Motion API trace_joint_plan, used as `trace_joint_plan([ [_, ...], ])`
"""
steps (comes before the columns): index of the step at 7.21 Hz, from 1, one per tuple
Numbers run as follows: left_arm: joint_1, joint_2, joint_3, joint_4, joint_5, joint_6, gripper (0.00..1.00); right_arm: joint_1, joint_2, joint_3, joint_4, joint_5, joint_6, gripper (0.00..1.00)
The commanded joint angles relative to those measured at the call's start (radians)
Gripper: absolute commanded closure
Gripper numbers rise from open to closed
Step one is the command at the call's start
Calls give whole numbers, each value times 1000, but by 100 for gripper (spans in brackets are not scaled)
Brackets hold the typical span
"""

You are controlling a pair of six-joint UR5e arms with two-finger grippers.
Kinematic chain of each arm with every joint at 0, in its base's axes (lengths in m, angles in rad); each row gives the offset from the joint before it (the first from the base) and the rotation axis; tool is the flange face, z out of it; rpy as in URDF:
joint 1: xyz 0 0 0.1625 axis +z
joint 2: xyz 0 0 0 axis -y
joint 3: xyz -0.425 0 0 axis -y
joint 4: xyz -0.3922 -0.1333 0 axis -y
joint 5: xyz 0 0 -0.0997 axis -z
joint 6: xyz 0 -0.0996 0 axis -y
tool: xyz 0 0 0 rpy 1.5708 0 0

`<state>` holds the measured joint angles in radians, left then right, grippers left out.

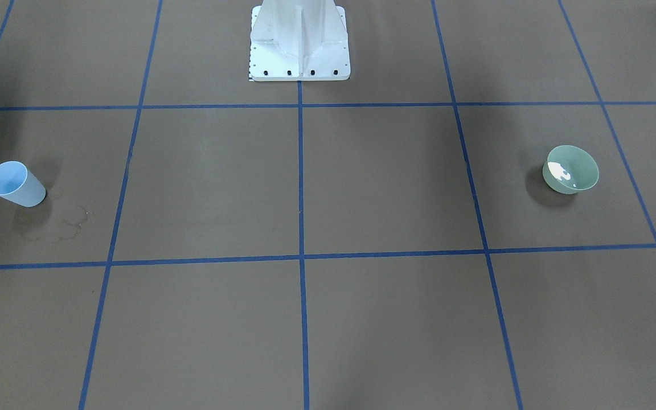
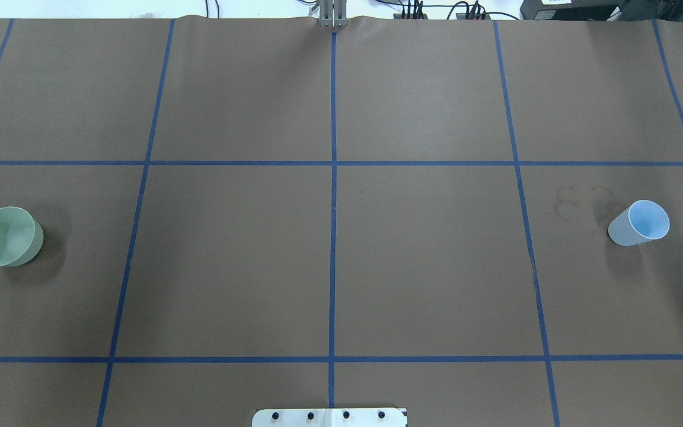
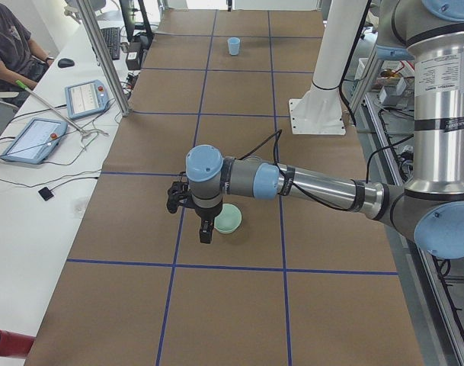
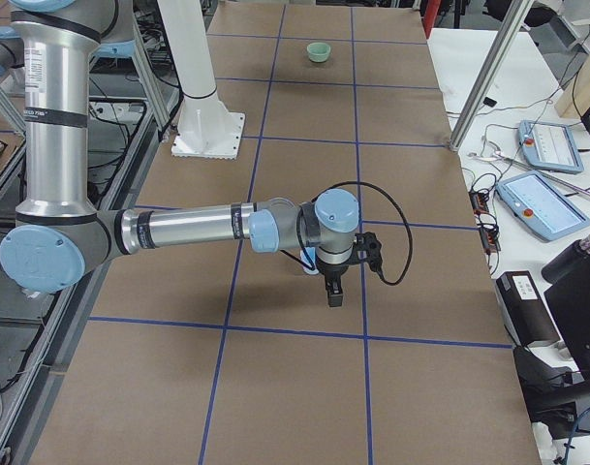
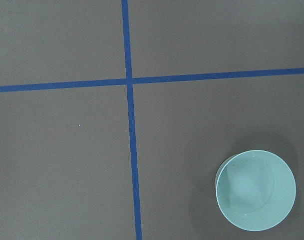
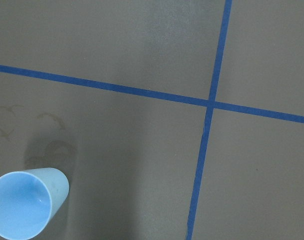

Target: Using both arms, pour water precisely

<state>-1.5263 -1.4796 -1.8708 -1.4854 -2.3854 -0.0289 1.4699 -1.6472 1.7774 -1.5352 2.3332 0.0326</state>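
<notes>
A light-blue cup (image 1: 16, 184) stands upright on the robot's right side of the table (image 2: 640, 223); the right wrist view looks into it (image 6: 24, 210). A pale green bowl (image 1: 571, 169) stands on the robot's left side (image 2: 6, 236) and shows white glints of water (image 1: 559, 171). The left arm (image 3: 308, 183) holds my left gripper (image 3: 206, 232) above the table beside the bowl (image 3: 230, 219). The right arm (image 4: 188, 231) holds my right gripper (image 4: 334, 294) above the table, mostly hiding the cup. I cannot tell whether either gripper is open or shut.
The white bolted pedestal (image 1: 299, 42) stands at the middle of the robot's edge. Dried ring stains (image 2: 573, 201) lie beside the cup. Blue tape lines (image 2: 333, 178) grid the brown table. A seated operator (image 3: 11, 46) and tablets (image 3: 85, 97) are across the table.
</notes>
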Motion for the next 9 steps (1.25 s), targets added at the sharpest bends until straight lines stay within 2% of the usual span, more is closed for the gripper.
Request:
trace_joint_plan([
  [1,0,5,-11,0,2,0,0,3,1,5,3,0,6,1],
  [2,0,16,-5,0,3,1,0,1,0,4,3,0,6,1],
  [3,2,6,21,0,50,1,0,1,0,4,4,0,4,1],
  [9,2,10,36,-1,48,6,0,1,4,-7,-2,-11,0,1],
])
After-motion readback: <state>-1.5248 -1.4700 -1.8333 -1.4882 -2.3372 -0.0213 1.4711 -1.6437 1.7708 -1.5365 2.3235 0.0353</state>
